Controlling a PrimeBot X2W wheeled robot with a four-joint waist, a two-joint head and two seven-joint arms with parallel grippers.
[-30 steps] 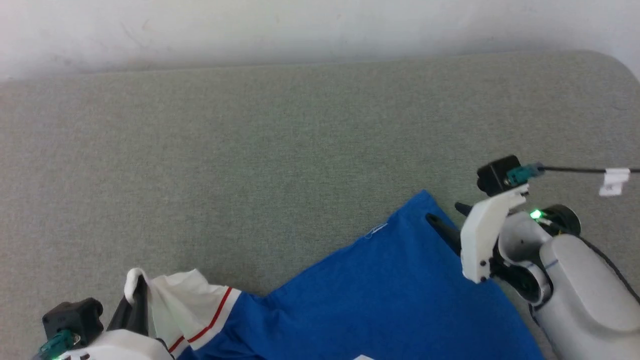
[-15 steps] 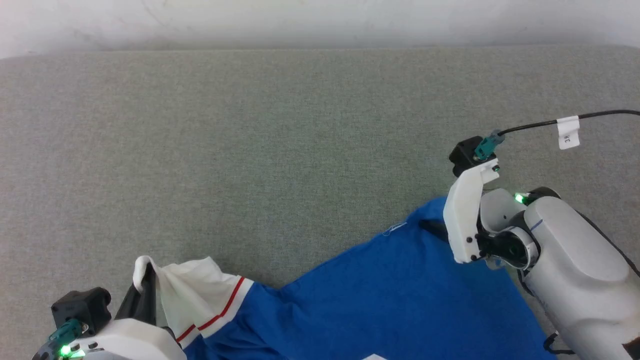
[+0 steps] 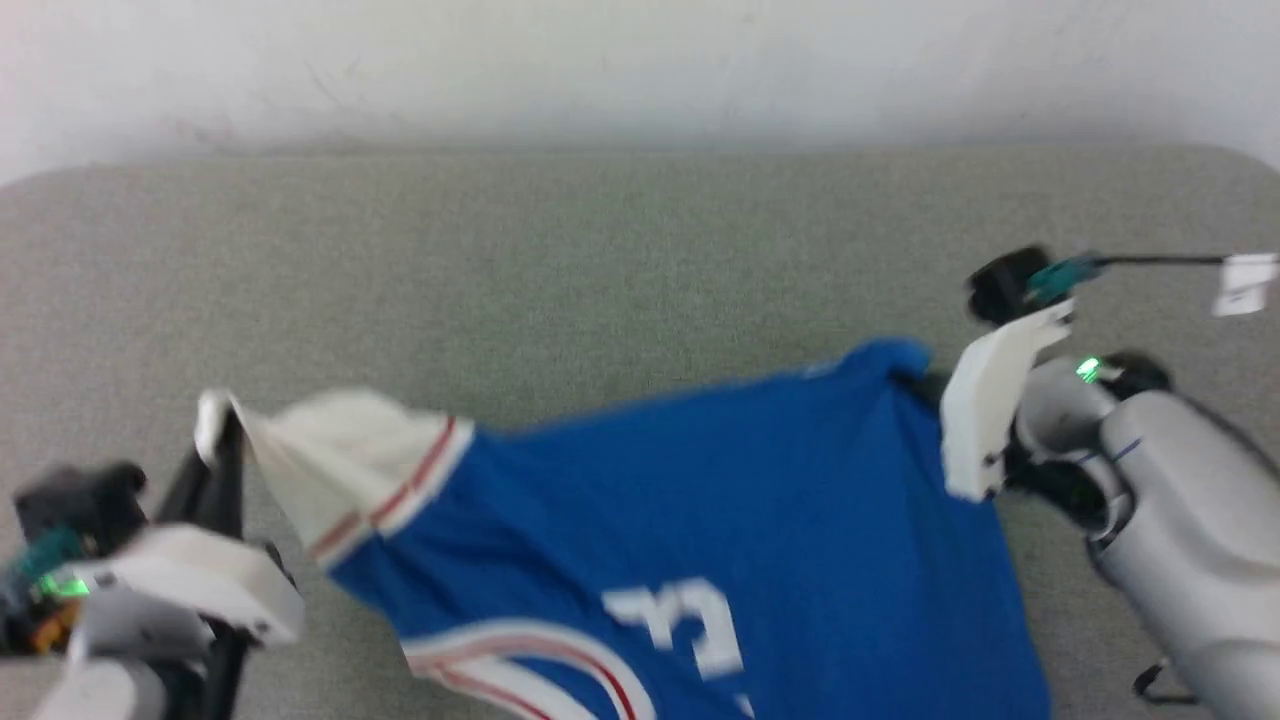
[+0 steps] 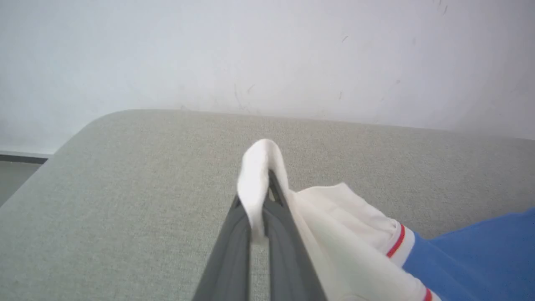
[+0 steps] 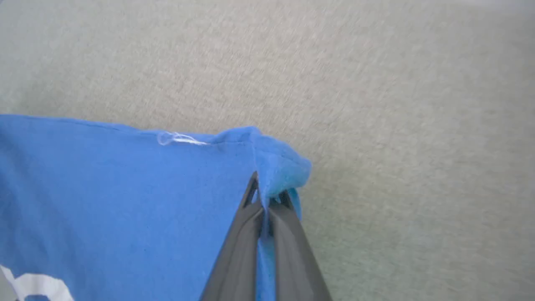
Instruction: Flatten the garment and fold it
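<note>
The left gripper (image 4: 268, 186) is pinched tight on the white sleeve tip of the garment (image 3: 700, 520). The right gripper (image 5: 267, 196) is clamped on a blue hem corner at the right. The shirt spreads between them over the near part of a grey-green cloth surface (image 3: 600, 260) with rounded corners. A scuffed white wall (image 3: 640, 70) rises behind its far edge.

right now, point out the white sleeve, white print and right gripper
white sleeve (image 4: 347, 217), left wrist view, bunched cloth
white print (image 3: 685, 620), head view, blurred lettering
right gripper (image 5: 267, 196), right wrist view, between its fingertips, pinching the garment (image 5: 125, 188)
</note>
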